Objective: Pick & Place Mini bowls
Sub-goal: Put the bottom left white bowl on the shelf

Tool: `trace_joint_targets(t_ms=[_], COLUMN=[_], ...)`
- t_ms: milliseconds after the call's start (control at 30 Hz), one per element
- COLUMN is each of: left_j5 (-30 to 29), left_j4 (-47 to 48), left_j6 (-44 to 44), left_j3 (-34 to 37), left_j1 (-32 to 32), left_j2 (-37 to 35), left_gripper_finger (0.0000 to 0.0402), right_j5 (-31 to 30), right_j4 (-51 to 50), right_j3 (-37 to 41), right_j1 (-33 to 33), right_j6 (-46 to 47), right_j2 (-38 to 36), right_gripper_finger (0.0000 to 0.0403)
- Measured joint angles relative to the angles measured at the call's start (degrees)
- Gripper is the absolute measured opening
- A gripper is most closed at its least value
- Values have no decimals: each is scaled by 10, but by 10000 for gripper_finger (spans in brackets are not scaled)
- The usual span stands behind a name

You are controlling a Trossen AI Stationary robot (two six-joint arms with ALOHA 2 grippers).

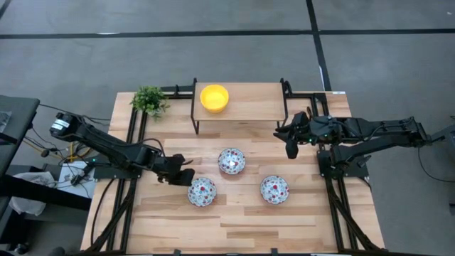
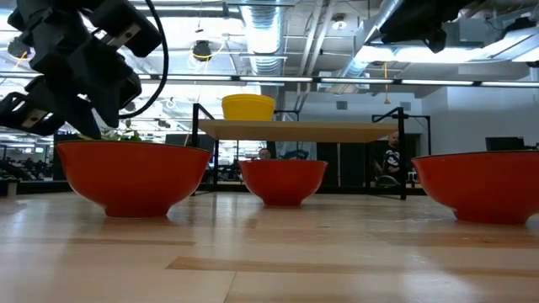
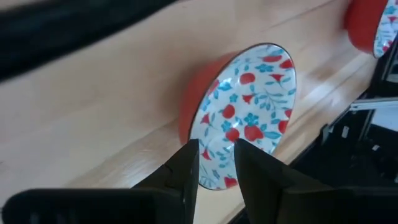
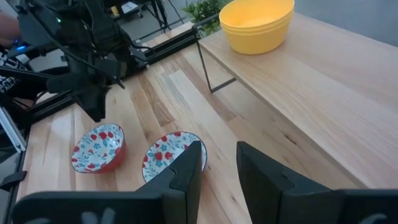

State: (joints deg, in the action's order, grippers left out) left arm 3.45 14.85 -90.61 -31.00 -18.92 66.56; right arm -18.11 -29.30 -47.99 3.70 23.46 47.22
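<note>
Three white floral mini bowls with red outsides stand on their bases on the wooden table: one toward the far side (image 1: pixel 231 161), one near left (image 1: pixel 202 192), one near right (image 1: pixel 274 189). Yellow mini bowls (image 1: pixel 213 97) sit nested on a raised wooden shelf; how many I cannot tell. My left gripper (image 1: pixel 183 173) hovers open just left of and above the near-left bowl (image 3: pixel 245 118), fingers apart over its rim. In the low view it (image 2: pixel 84 114) hangs above that bowl (image 2: pixel 130 177). My right gripper (image 1: pixel 291 146) is only slightly open, raised beside the shelf's right end.
The shelf (image 1: pixel 249 107) stands on thin black legs at the table's far side. A small green plant (image 1: pixel 149 99) sits at the far left corner. Black frame rails run along both sides of the table. Bare wood lies along the near edge (image 1: pixel 227 231).
</note>
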Motion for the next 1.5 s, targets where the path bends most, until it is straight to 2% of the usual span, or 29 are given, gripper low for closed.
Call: trace_joint_targets(t_ms=[700, 833, 967, 1200, 1333, 1500], left_j5=[0, 0, 0, -2, -27, -107], left_j4=[-34, -38, -38, -45, -49, -54], left_j6=[-14, -14, -16, -5, 26, 102], left_j3=[0, 0, 0, 0, -7, -36], left_j1=[0, 0, 0, 1, 1, 7], left_j2=[93, 94, 92, 90, 76, 28], left_gripper_finger=[97, 74, 18, 8, 7, 6], right_j5=[0, 0, 0, 1, 1, 2], right_j4=[-3, -3, -3, -3, -3, 44], right_j3=[0, 0, 0, 0, 0, 0], right_j1=[-1, -1, -1, -1, -1, 0], right_j6=[-1, -1, -1, 0, 1, 1], right_j2=[0, 0, 0, 0, 0, 4], right_gripper_finger=[90, 90, 90, 90, 90, 90])
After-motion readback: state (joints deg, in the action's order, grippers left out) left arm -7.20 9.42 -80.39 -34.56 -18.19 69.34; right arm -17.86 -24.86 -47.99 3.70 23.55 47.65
